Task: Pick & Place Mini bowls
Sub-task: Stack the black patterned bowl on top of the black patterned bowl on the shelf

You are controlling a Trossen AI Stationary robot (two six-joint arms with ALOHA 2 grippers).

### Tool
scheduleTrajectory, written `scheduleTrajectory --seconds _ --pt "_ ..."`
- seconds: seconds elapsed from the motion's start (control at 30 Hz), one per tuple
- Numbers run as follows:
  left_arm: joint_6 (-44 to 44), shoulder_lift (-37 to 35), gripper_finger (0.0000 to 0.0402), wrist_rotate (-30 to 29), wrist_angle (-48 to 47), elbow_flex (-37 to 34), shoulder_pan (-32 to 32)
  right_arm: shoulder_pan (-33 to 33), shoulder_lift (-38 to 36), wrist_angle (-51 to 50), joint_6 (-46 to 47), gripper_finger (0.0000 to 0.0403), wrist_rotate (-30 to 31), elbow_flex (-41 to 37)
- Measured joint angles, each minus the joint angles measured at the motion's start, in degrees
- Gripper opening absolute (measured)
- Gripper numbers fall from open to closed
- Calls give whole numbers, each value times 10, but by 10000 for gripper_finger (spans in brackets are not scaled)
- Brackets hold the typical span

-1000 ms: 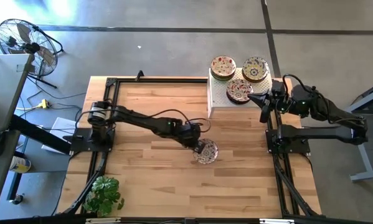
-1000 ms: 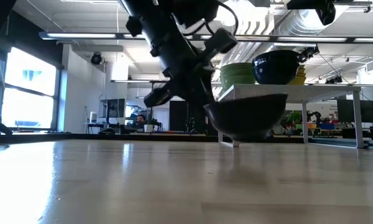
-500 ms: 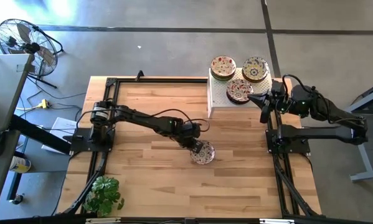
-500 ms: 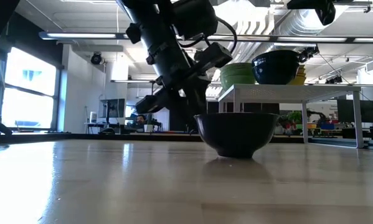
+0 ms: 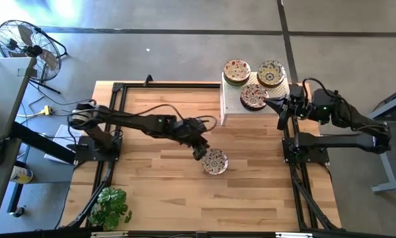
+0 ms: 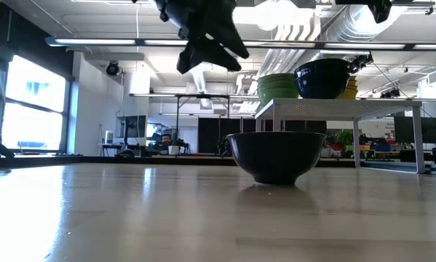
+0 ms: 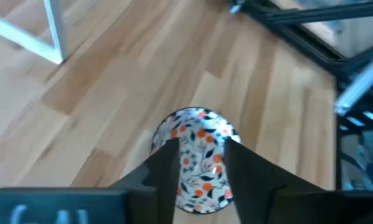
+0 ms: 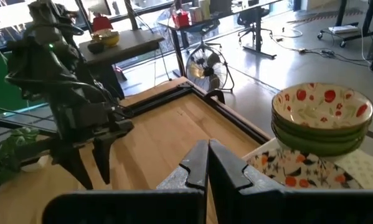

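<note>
Wooden table (image 5: 151,185): one bowl (image 5: 215,161) sits placed mid-table. Left tool (image 5: 199,152), fingers spread, hangs just beside it. Bowl stacks (image 5: 254,80) wait on the far-right stand (image 5: 229,106); right tool (image 5: 273,104), pressed together, is nearby.

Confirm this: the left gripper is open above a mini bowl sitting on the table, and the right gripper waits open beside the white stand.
One thing is wrong: the right gripper is shut, as the right wrist view shows, its fingers pressed together. The rest holds: the left gripper is open above the mini bowl on the table, and the right waits beside the white stand.
</note>
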Motion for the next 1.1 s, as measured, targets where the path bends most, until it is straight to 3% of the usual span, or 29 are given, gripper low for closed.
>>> scheduleTrajectory --seconds 0.27,0.73,0.9,1.1 --pt "25 -95 9 52 170 -157 -1 49 72 5 -23 0 20 60" --pt "18 -284 4 16 425 -418 -1 238 257 -33 21 1 138 151" --pt "27 -353 4 7 437 -480 0 290 321 -81 68 10 162 201" --pt "31 -425 4 -10 430 -533 7 330 412 -184 165 69 149 287"
